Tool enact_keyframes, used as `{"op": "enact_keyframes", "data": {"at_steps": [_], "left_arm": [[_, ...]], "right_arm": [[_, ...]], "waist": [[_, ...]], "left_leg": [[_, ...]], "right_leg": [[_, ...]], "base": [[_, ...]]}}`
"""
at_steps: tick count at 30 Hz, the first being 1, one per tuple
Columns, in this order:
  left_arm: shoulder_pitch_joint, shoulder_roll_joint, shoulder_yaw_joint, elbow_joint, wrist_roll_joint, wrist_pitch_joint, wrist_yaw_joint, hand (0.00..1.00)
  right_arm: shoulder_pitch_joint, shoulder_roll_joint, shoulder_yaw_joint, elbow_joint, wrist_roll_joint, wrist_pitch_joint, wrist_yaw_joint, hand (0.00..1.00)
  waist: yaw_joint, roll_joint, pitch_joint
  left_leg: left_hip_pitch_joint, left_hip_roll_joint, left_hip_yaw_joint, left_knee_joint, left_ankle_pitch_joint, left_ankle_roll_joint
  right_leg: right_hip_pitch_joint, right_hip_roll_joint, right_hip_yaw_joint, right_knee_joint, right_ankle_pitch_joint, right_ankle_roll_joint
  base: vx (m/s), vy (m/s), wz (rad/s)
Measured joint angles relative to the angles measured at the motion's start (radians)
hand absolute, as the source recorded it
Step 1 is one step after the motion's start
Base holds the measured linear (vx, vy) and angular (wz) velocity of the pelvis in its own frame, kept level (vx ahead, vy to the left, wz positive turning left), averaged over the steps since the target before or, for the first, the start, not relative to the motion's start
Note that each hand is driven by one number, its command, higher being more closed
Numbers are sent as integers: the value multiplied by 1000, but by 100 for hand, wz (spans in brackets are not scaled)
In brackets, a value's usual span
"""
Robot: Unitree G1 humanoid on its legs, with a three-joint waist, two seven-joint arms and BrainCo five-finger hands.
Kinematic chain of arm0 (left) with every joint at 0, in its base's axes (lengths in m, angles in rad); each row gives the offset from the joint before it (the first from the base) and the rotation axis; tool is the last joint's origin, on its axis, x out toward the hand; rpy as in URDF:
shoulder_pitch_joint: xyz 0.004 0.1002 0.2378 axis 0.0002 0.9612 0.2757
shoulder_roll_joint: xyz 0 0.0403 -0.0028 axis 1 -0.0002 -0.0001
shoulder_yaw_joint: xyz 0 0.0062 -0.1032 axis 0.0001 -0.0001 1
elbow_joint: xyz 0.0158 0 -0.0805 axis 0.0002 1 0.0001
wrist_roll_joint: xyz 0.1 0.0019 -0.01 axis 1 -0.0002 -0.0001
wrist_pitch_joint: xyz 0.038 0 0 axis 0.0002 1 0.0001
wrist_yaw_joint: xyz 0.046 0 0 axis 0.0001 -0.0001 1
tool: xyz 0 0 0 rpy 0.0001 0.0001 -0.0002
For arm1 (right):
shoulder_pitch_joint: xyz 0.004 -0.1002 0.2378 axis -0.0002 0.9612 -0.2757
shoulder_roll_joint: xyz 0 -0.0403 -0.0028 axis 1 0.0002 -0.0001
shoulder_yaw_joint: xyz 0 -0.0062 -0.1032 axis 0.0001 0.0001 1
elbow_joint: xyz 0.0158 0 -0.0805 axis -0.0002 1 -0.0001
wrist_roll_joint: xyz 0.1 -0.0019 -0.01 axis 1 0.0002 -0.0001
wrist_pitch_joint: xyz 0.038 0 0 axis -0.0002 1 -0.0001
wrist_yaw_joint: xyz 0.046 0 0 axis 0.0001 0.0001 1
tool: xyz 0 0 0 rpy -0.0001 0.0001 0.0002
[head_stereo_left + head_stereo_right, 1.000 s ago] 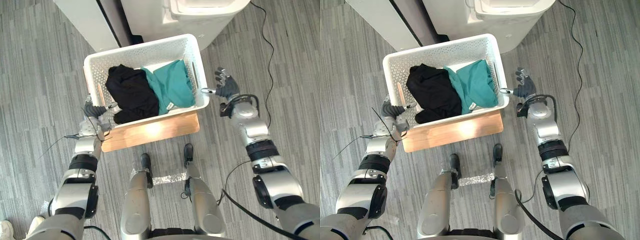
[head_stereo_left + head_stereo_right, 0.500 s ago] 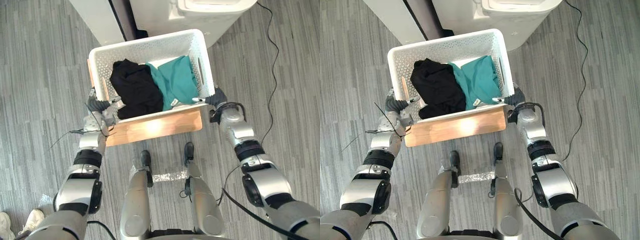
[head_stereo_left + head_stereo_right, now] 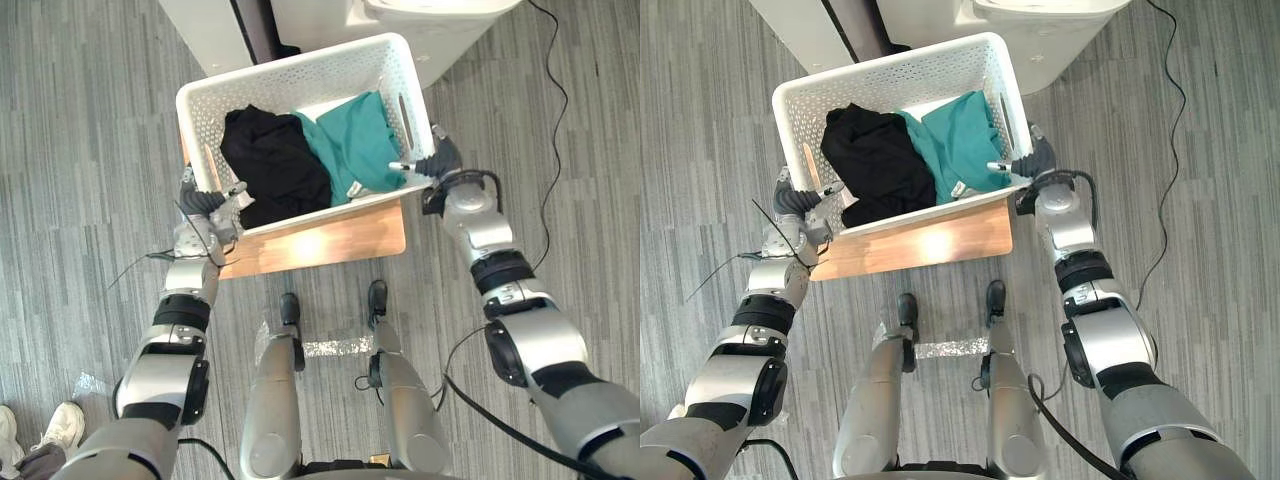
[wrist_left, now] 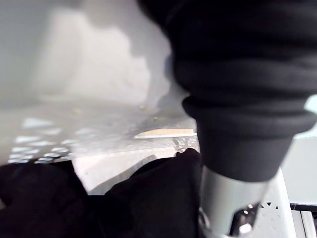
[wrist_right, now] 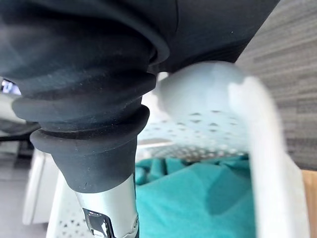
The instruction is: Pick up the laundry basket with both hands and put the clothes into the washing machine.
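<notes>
A white perforated laundry basket (image 3: 300,65) stands on a low wooden stand (image 3: 320,240). It holds a black garment (image 3: 270,165) on its left and a teal garment (image 3: 355,145) on its right. My left hand (image 3: 205,208) is at the near left corner; its thumb (image 4: 223,198) hooks over the rim beside the black cloth (image 4: 124,203), and its fingers are on the outside of the wall. My right hand (image 3: 445,160) is open at the right wall near the handle slot. Its thumb (image 5: 111,208) reaches inside over the rim (image 5: 267,148), above the teal cloth (image 5: 198,198).
A white washing machine (image 3: 440,20) stands just behind the basket, with a white cabinet (image 3: 200,20) and a dark gap to its left. Grey striped floor surrounds the stand. A person's shoe (image 3: 12,435) shows at the lower left corner.
My right hand swung in from open air beside the basket and came, still open, to its right wall. The left hand stayed on the left corner. The camera shifted a little.
</notes>
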Motion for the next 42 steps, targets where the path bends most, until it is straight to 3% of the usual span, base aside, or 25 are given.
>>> {"op": "enact_keyframes", "data": {"at_steps": [14, 30, 35, 42], "left_arm": [[-16, -22, -8, -9, -9, 0, -2, 0], [-33, -39, -15, -43, -31, -17, 14, 0], [-43, -50, -33, -65, -49, -23, 27, 0], [-59, -66, -43, -65, -70, -31, 29, 0]], "right_arm": [[-127, -34, 1, 20, -9, 21, 0, 0], [-138, -37, -6, 56, 1, 22, -24, 0], [-144, -56, -29, 100, 10, 21, -26, 0], [-151, -70, -46, 132, 19, 17, -26, 0]], "waist": [[16, 0, 0], [21, 0, 0], [41, 1, 1], [45, 4, 2]], "left_leg": [[-27, 2, 8, 47, -17, 15], [-69, 1, -6, 62, -22, 16], [-83, -2, -11, 61, -21, 16], [-86, -7, -21, 53, -21, 16]], "right_leg": [[-4, -4, -6, 2, 0, -1], [-33, -4, -16, 10, -9, -18], [-43, -6, -29, 10, -8, -19], [-45, -8, -39, 14, -8, -21]], "base": [[1, -38, 0], [-2, -43, 2], [9, -46, 3], [18, -40, 5]]}}
